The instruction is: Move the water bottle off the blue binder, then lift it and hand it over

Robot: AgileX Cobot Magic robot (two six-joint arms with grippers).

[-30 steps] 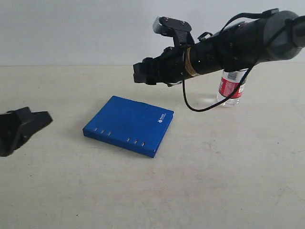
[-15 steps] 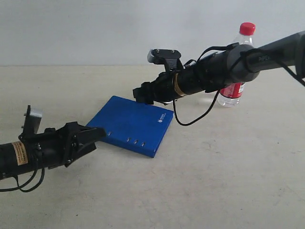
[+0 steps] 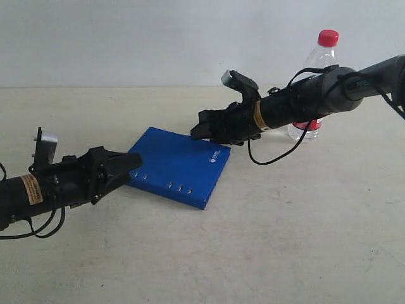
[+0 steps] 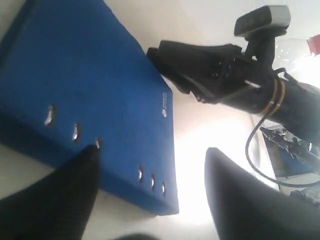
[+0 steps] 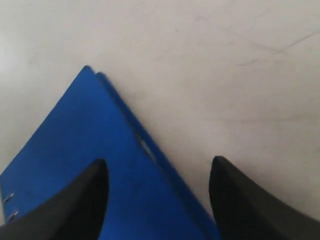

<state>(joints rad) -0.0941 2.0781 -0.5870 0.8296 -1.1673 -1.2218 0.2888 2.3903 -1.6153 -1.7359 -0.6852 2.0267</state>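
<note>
Bench (image 3: 304, 240) carries the blue binder (image 3: 174, 164), lying flat approx. mid-bench; my right gripper (image 3: 197, 130) is at its far edge by the white logo, jaws spread w/ the edge betw. them; my left gripper (image 3: 126, 170) is at the spine-side corner, jaws apart too, nothing held; water bottle (image 3: 323, 58) stands upright on the bench behind my right arm, off the binder.

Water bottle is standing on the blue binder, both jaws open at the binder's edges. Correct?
Not quite. In the exterior view the water bottle stands on the table behind the right arm, clear of the blue binder, not on it. The rest holds: both sets of jaws are open at the binder's edges, as the wrist views show.
</note>
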